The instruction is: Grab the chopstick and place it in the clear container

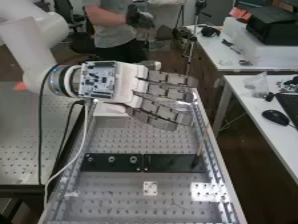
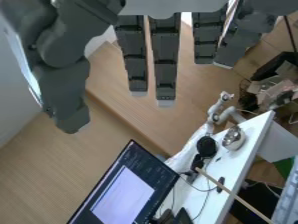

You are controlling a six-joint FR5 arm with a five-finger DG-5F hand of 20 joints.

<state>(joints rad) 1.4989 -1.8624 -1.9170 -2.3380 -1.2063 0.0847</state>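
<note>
The hand (image 1: 161,91) is open, its fingers are straight, and it is above the far part of the perforated metal worktop (image 1: 123,140). Apart from these fingers, nearer to the high camera, the chopstick (image 1: 201,144) stands up at the right end of the black bar (image 1: 116,164), as the high view shows. In the wrist view, the chopstick is in front of a white desk (image 2: 255,134), near a monitor (image 2: 126,187)

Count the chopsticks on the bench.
1: the chopstick stands near the right end of the black bar in the high view. The hand might hide others beneath it.
</note>
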